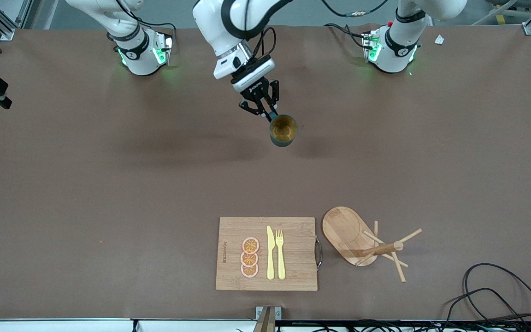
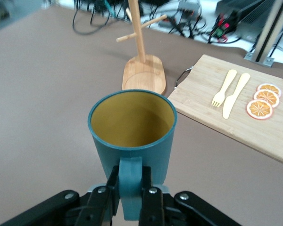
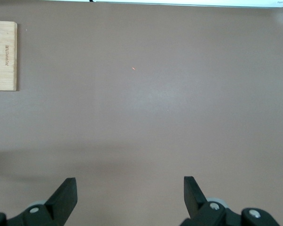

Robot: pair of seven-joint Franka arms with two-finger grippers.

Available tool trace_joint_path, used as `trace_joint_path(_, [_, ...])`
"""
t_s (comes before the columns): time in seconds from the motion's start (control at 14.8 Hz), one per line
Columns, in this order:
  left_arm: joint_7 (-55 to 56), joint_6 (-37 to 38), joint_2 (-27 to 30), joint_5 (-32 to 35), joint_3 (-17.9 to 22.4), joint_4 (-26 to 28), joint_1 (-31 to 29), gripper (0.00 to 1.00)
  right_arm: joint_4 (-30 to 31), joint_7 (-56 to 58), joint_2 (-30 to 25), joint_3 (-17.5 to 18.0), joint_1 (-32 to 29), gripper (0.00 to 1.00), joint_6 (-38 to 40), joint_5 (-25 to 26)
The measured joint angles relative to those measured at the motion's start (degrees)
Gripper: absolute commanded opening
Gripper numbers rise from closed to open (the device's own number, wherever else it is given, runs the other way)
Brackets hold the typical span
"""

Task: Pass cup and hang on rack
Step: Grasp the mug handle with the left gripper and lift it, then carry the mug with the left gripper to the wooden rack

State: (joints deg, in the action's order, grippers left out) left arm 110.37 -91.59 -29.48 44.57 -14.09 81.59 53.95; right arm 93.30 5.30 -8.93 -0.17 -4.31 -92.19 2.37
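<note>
Cup: the teal mug (image 1: 283, 131) hangs upright in the air over the bare middle of the tabletop (image 1: 109, 184), mouth up, so its brownish-orange inside shows from above.
Cup handle: the small side handle (image 2: 130, 181) points back at the wrist, which is why the grip sits there and the body stays free.
Left gripper: the left gripper (image 1: 269, 115) reaches in from its base at the left arm's end and holds the mug; in the left wrist view its fingers (image 2: 152, 202) are closed on the handle, one on each side.
Right gripper: the right gripper (image 3: 130, 190) waits above bare tabletop with its fingers spread wide and nothing between them; in the front view that arm's base and, at the left edge, its gripper show.
Rack: the wooden mug tree (image 1: 362, 240) stands on its oval base much nearer to the front camera than the mug, toward the left arm's end, its post upright and thin pegs sticking out.
Cutting board: the wooden cutting board (image 1: 293, 272) lies just beside the rack, toward the right arm's end, carrying a yellow knife (image 1: 270, 252), a yellow fork (image 1: 280, 253) and three orange slices (image 1: 250, 257).
Stage: judged from this, the mug is already with the arm on the rack's side, so carrying and hanging remain.
Next move: the handle would have to slip over a peg, so the grip on it may get in the way.
Risk: a mug pinched only by its handle could swing or tilt.
</note>
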Motion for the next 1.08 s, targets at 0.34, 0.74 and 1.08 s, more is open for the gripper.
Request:
trace_joint_path(0.34, [-5.39, -4.17, 1.22, -16.56, -0.09, -8.06, -12.85, 0.00, -0.43, 0.00, 0.00, 0.06, 0.00, 1.00, 0.41, 0.00])
trace_joint_path(0.74, [-7.16, -15.18, 2.54, -35.95, -0.43, -9.43, -28.12, 0.00, -0.49, 0.00, 0.02, 0.03, 0.00, 1.00, 0.46, -0.01])
trace_joint_path(1.08, [-9.65, -21.03, 2.55, -54.85, -0.58, -9.50, -38.26, 0.00, -0.49, 0.00, 0.02, 0.05, 0.00, 1.00, 0.60, -0.01])
